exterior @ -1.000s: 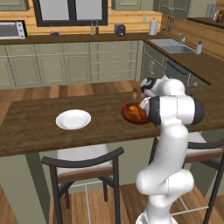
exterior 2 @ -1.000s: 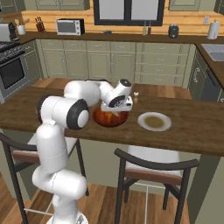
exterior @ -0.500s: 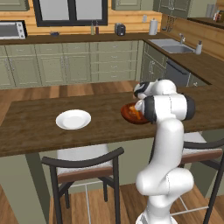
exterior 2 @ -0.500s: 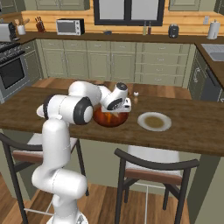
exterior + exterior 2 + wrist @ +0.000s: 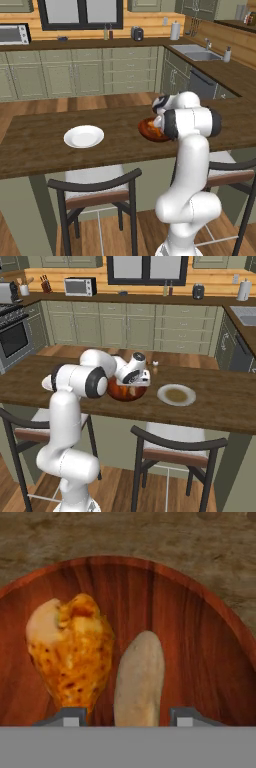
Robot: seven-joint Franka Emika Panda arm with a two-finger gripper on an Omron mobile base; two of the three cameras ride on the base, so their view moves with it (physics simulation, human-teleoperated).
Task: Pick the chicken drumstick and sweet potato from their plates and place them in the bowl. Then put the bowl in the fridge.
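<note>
In the hand view the reddish-brown bowl holds the chicken drumstick on the left and the pale sweet potato beside it. My gripper hangs just above the bowl, its fingertips open on either side of the sweet potato's near end, with small gaps to it. The base views show the bowl on the wooden counter, with the gripper reaching down into it. One white plate lies left of the bowl, another plate to its right. The fridge is out of view.
The wooden counter has two dark chairs tucked under its near edge. A small shaker stands behind the bowl. Green cabinets, a microwave and a sink line the far walls.
The hand has come down over the bowl and its jaws have spread apart. The sweet potato lies in the bowl beside the drumstick, released.
</note>
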